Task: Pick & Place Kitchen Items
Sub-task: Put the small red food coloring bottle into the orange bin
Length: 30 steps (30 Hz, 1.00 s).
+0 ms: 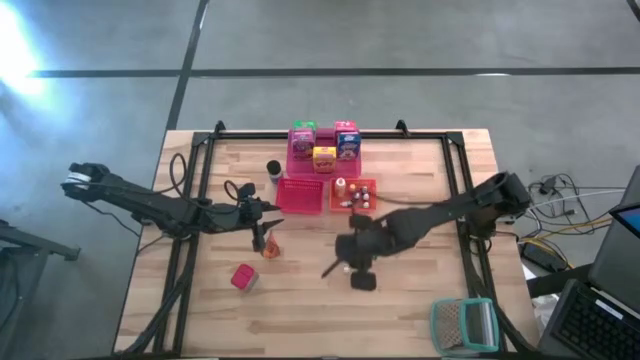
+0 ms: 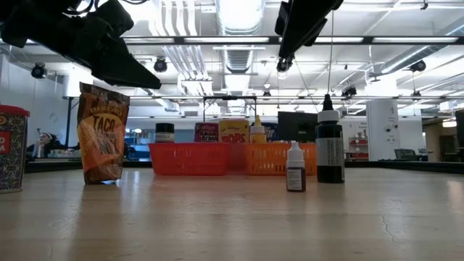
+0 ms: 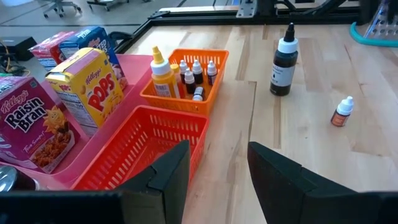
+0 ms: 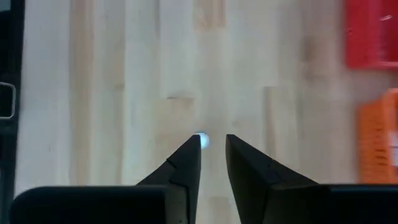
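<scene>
Orange taco bag (image 1: 270,245) sits centre-left in my high view under the left gripper (image 3: 217,171), fingers apart. Right gripper (image 4: 212,146), slightly parted, hangs mid-frame over a small dropper bottle (image 3: 341,112).

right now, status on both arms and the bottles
Left end effector open, empty, facing red basket. Right end effector slightly open above small bottle. Big bottle, small bottle standing loose.
</scene>
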{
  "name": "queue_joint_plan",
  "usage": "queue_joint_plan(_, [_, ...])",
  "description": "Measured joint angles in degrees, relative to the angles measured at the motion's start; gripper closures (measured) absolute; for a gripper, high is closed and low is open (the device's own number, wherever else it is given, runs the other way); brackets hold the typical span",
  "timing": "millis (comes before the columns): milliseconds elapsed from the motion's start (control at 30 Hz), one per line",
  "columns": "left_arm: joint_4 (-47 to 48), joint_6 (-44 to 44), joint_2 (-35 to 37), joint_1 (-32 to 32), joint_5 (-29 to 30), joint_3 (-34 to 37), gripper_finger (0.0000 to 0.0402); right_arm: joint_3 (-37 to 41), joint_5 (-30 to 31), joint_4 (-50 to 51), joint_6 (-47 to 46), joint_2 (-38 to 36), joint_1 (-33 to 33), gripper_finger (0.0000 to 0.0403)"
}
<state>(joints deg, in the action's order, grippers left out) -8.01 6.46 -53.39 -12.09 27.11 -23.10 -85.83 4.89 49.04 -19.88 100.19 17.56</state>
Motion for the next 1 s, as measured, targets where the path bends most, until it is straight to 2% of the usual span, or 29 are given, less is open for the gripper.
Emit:
queue_joint_plan(233, [0.0, 0.4, 0.0, 0.0, 0.0, 0.0, 0.0234, -4.8, -0.1, 0.7, -2.5, 7.7, 2.5, 0.0295])
queue_joint_plan(633, [0.4, 1.0, 0.0, 0.0, 0.0, 0.0, 0.0234, -14.6, -0.6, 12.5, -2.7, 19.7, 3.0, 0.0248])
queue_joint_plan(1000, [0.9, 1.1, 0.0, 0.0, 0.0, 0.0, 0.0234, -15.1, -0.4, 14.0, -2.7, 21.5, 2.9, 0.0227])
